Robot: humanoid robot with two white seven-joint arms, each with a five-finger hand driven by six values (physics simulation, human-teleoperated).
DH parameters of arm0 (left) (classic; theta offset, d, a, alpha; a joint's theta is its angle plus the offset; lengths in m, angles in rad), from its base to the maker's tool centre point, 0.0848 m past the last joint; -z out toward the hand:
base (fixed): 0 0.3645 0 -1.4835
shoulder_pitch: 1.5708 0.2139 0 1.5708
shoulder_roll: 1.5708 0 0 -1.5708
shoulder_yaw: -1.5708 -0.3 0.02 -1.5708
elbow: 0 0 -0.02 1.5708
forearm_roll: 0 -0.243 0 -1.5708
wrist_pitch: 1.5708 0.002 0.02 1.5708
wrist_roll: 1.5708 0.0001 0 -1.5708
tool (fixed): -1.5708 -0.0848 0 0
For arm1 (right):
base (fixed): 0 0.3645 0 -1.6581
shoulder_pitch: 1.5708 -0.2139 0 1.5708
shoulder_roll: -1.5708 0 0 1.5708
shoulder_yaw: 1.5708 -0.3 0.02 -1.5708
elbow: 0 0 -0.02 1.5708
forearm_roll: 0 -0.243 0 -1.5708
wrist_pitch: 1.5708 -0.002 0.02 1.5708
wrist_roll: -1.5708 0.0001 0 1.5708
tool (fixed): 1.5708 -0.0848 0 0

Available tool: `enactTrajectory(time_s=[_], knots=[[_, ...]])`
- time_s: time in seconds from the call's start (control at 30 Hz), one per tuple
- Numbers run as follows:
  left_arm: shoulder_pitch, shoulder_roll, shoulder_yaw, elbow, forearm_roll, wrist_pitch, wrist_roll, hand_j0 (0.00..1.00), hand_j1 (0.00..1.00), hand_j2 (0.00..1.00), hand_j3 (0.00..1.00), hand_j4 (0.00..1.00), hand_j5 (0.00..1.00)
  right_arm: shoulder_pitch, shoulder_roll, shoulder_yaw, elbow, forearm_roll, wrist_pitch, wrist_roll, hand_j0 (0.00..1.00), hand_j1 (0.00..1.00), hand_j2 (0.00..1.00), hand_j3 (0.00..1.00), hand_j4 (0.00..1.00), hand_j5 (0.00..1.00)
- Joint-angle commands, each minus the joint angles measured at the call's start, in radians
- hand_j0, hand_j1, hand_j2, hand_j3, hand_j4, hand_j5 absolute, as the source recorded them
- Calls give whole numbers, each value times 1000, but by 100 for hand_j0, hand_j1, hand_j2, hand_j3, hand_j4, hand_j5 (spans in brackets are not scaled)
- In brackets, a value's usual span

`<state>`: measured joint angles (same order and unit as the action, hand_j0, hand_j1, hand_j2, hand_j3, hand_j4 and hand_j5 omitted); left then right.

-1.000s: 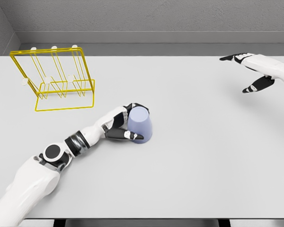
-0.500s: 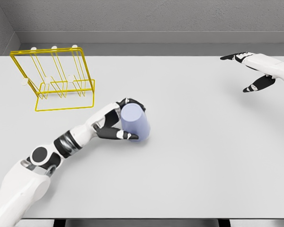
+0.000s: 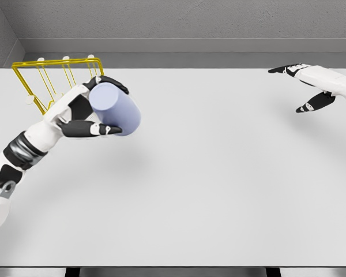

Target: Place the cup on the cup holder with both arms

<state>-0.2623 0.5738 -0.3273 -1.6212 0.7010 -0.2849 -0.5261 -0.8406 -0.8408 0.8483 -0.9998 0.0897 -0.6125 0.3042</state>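
At the far left the yellow wire holder (image 3: 37,81) is standing near the back corner of the grey surface (image 3: 219,184), with much of it hidden behind the left hand (image 3: 86,109). That hand is gripping the lilac cup (image 3: 116,109), thumb below and fingers (image 3: 112,85) wrapping over the top, so the cup is hanging in the air, upside down and leaning a little, in front of the holder (whether it is touching the wires I cannot tell). Further right the surface is lying bare. At the far right edge the right hand (image 3: 305,86) is hovering with fingers spread, gripping nothing, well apart from the cup.

Judging from this, the risk is in the seating: the hand is blocking the view of the pegs, so the cup's mouth could be missing its peg and catching a wire, nudging the light frame backward. A tilted cup in a grip around its side might also be slipping as it is turning
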Motion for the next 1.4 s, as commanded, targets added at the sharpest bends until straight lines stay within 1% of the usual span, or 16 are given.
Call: enactTrajectory(time_s=[0.0,0.1,0.17,0.23,0.37,0.47,0.5,0.67,0.77,0.93,1.0,1.27,1.37], knots=[[-6,28,27,0,35,3,0,46,46,46,46,46,46,0,0,-2,0,-7,2,0,100,100,100,100,100,100],[-49,28,27,29,37,4,1,46,46,46,46,46,46,0,0,-2,0,-7,2,0,100,100,100,100,100,100],[-81,28,27,81,37,4,1,46,46,46,46,46,46,0,0,-2,0,-7,2,0,100,100,100,100,100,100],[-92,28,28,104,37,4,1,45,45,45,45,45,45,0,0,-2,1,-7,2,0,100,100,100,100,100,100],[-91,29,28,112,35,4,1,45,45,45,45,45,45,-2,-1,-2,1,-7,2,0,100,100,100,100,100,100],[-89,29,54,129,35,7,0,45,45,45,45,45,45,-2,-1,-2,1,-7,2,0,100,100,100,100,100,100],[-89,29,68,133,34,7,-12,45,45,45,45,45,45,-2,-1,-2,1,-7,2,0,100,100,100,100,100,100],[-87,31,71,165,34,7,-23,45,45,45,45,45,45,-2,-1,-2,1,-7,2,0,100,100,100,100,100,100],[-87,29,90,178,29,7,-26,45,45,45,45,45,45,-3,-1,-2,1,-7,2,0,100,100,100,100,100,100],[-109,28,91,244,21,7,-26,45,45,45,45,45,45,-3,0,-2,1,-7,2,0,100,100,100,100,100,100],[-117,28,90,247,20,7,-26,45,45,45,45,45,45,-2,0,-2,1,-7,2,0,100,100,100,100,100,100],[-115,26,90,250,20,7,-29,45,45,45,45,45,45,-2,0,-2,1,-7,2,0,100,100,100,100,100,100],[-117,21,91,247,21,7,-52,45,45,45,45,45,45,-2,0,-2,1,-5,2,0,100,100,100,100,100,100]])
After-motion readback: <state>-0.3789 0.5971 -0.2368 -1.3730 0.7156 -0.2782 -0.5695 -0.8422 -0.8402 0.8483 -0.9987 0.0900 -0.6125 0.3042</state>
